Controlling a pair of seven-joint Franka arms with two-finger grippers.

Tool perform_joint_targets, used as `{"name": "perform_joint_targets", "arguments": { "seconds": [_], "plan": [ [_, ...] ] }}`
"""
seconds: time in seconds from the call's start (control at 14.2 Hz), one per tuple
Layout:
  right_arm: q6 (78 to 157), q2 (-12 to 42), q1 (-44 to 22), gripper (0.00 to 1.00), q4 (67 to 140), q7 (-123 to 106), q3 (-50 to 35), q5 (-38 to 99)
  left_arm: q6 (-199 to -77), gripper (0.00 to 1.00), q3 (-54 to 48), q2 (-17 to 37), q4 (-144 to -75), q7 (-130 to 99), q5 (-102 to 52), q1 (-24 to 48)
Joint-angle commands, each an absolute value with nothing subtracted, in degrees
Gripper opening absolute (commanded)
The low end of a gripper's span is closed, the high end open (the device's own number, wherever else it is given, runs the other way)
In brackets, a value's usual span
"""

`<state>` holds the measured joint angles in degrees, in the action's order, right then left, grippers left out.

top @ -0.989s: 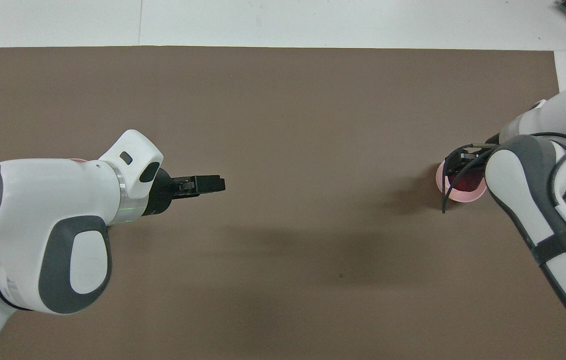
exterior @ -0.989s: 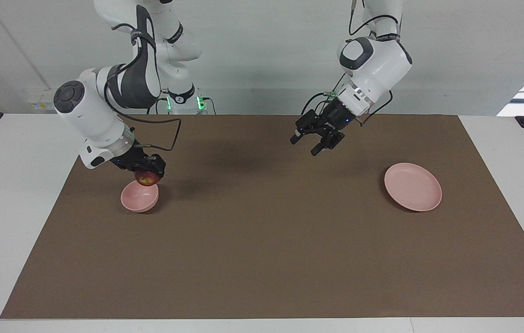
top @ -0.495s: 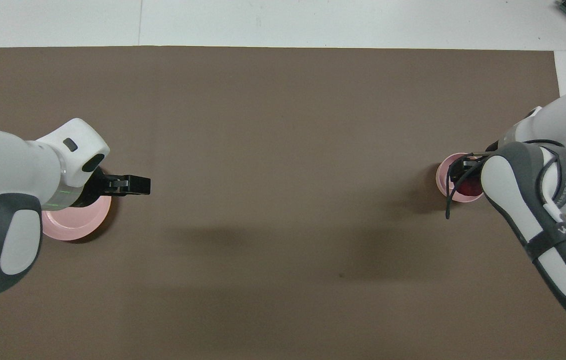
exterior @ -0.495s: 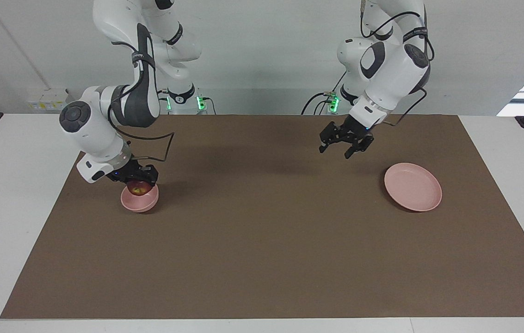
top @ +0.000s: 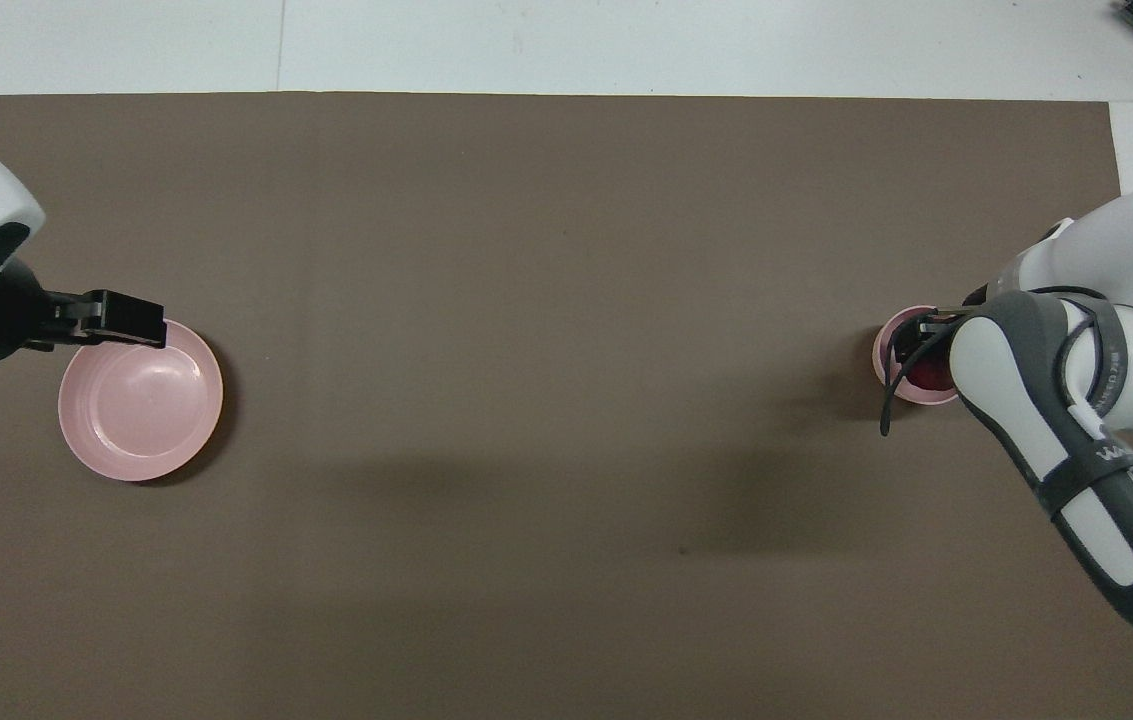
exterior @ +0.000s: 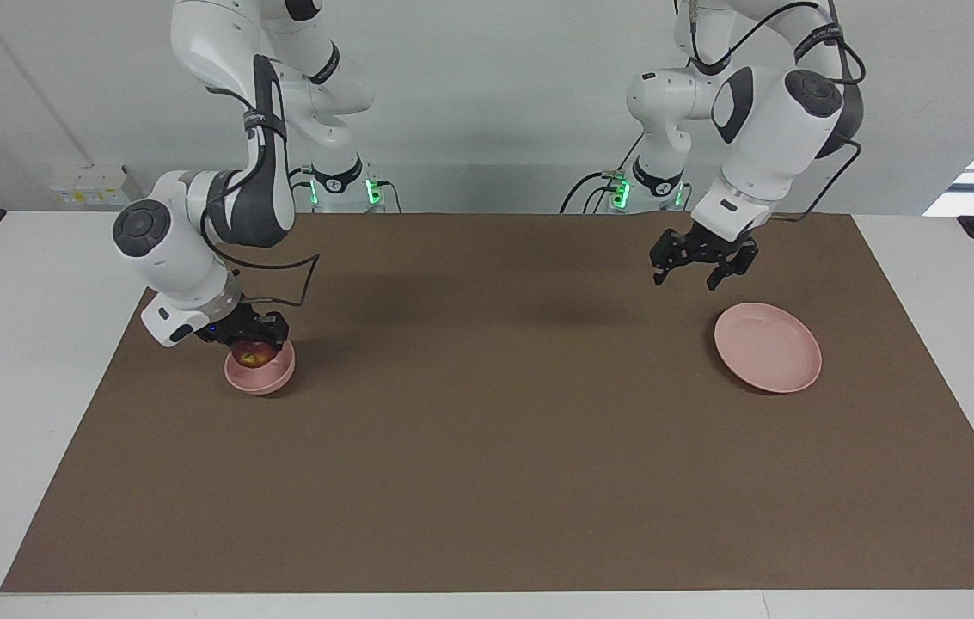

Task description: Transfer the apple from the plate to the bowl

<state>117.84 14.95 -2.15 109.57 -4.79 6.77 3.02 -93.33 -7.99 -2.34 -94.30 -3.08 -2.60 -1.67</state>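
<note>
The small dark red apple (exterior: 252,352) (top: 927,376) sits low inside the deep pink bowl (exterior: 264,379) (top: 888,349) at the right arm's end of the mat. My right gripper (exterior: 253,343) (top: 923,350) reaches down into the bowl and is shut on the apple, hiding most of it from overhead. The flat pink plate (exterior: 768,348) (top: 141,402) lies bare at the left arm's end. My left gripper (exterior: 701,269) (top: 139,331) hangs open in the air over the plate's rim, holding nothing.
A brown mat (exterior: 487,447) covers most of the white table (exterior: 31,344). Only the bowl and the plate stand on it. Both arm bases stand at the robots' edge of the table.
My right gripper has lowered the apple from just above the bowl down into it. My left arm has swung from the mat's middle toward its own end, uncovering the plate.
</note>
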Motion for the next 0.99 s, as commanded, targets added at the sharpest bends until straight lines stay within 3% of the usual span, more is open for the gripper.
{"name": "perform_joint_targets", "arguments": {
  "seconds": [0.0, 0.28, 0.92],
  "plan": [
    [119.3, 15.0, -1.0, 0.0, 110.6, -6.2, 6.2, 1.8, -85.0, 1.0, -5.5, 0.3, -86.7, -0.6, -1.1, 0.1],
    [120.2, 16.3, -0.8, 0.0, 110.5, -6.0, 6.2, 1.8, -80.8, 1.0, -2.4, 0.0, -83.2, 4.1, 0.5, 1.8],
    [121.0, 17.1, -0.9, 0.0, 110.5, -5.6, 6.1, 1.9, -81.0, 1.0, 1.1, -1.7, -83.7, 7.7, 0.0, 3.2]
  ]
}}
